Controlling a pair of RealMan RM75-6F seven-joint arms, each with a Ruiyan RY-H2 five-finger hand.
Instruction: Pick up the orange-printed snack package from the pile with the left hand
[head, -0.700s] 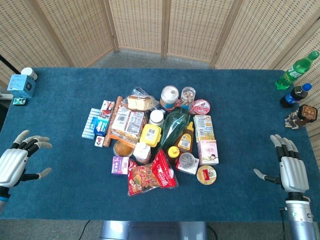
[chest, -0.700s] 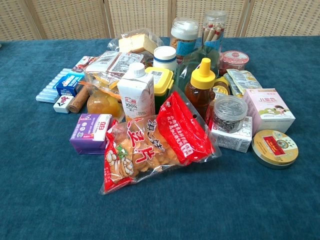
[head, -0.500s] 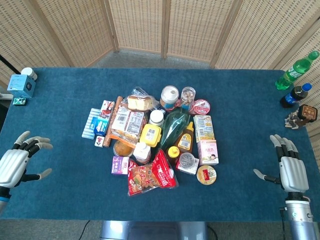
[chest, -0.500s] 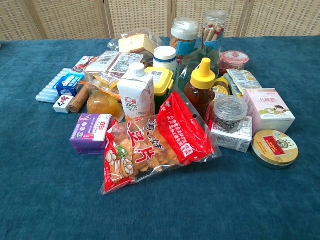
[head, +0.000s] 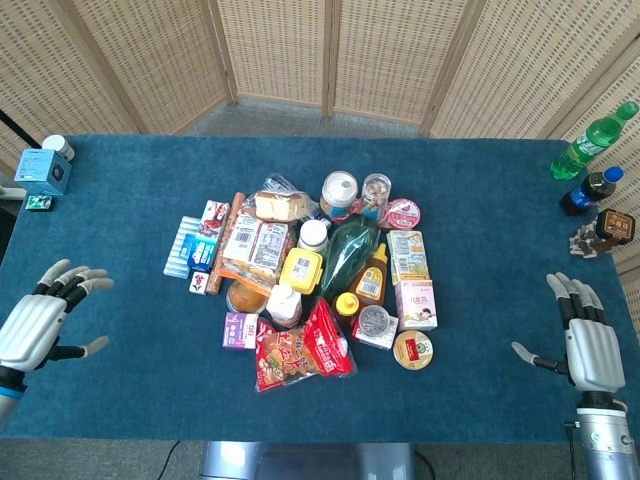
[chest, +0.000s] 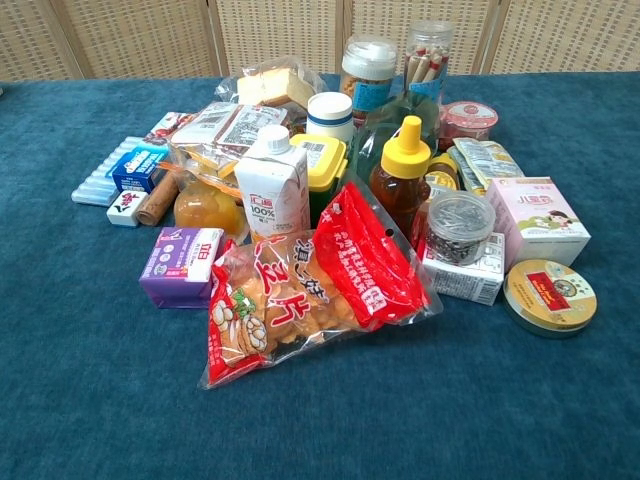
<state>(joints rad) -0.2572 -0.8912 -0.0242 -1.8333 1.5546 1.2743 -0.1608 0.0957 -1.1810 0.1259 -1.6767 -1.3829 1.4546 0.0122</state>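
My left hand (head: 35, 325) hovers at the near left edge of the table (head: 120, 400), fingers spread, holding nothing. My right hand (head: 585, 340) mirrors it at the near right edge, fingers apart, also empty. Both are well apart from the pile.

Nearest pile item: red snack bag (chest: 300, 290), lying flat at 6 o'clock of the heap. Purple box (chest: 180, 265) just beside it at 9 o'clock. White carton (chest: 272, 185) upright behind it; honey bottle (chest: 400, 180), yellow cap, at 1 o'clock.

Orange-printed snack package (head: 247, 245) sits at the pile's 10 o'clock, partly under other packets, untouched.

Far right corner: green bottle (head: 593, 140).
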